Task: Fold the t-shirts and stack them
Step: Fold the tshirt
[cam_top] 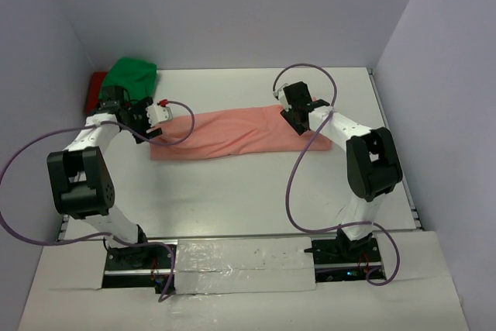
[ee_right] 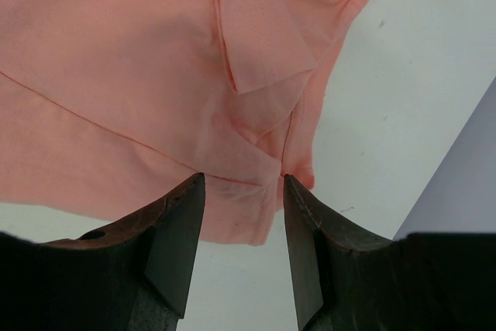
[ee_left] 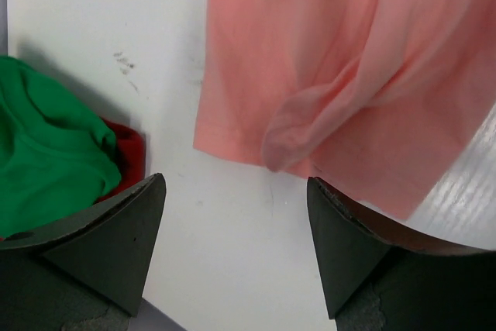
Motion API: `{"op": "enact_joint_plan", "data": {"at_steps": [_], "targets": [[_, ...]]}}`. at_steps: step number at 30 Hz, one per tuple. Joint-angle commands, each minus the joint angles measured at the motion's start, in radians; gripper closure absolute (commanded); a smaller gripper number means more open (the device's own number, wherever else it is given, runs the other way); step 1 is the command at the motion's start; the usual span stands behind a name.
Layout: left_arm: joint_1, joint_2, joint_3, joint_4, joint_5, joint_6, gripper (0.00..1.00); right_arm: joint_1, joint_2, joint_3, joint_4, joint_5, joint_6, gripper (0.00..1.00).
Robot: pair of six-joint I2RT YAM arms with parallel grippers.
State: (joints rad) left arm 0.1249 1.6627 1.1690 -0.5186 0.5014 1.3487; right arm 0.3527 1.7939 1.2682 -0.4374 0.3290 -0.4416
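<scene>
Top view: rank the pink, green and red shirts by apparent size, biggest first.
1. pink shirt, laid out long across the middle of the table.
2. green shirt, bunched at the far left.
3. red shirt, only a sliver showing beside the green one; most of it is hidden, so its true size is unclear.

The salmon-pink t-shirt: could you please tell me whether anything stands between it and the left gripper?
Nothing visible does. The open left gripper hovers over bare table, the salmon-pink t-shirt just ahead; the green t-shirt and red t-shirt lie aside.

Top view looking down, two wrist views close; all share salmon-pink t-shirt [cam_top: 232, 133]
</scene>
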Motion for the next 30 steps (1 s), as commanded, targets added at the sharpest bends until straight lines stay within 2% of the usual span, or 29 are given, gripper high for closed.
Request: {"op": "enact_joint_plan", "data": {"at_steps": [1, 6, 18, 30], "targets": [[-0.037, 0.026, 0.023, 0.064, 0.039, 0.010, 0.18, -0.001, 0.007, 0.036, 0.002, 0.022, 0.012, 0.48], [-0.067, 0.077, 0.058, 0.039, 0.034, 0.013, 0.18, -0.003, -0.005, 0.019, 0.016, 0.038, 0.006, 0.48], [-0.070, 0.089, 0.041, 0.013, 0.000, 0.052, 0.23, -0.006, 0.004, 0.034, 0.005, 0.042, 0.009, 0.48], [-0.059, 0.051, 0.020, -0.052, -0.034, 0.118, 0.24, -0.008, 0.015, 0.033, 0.005, 0.048, 0.012, 0.48]]}}
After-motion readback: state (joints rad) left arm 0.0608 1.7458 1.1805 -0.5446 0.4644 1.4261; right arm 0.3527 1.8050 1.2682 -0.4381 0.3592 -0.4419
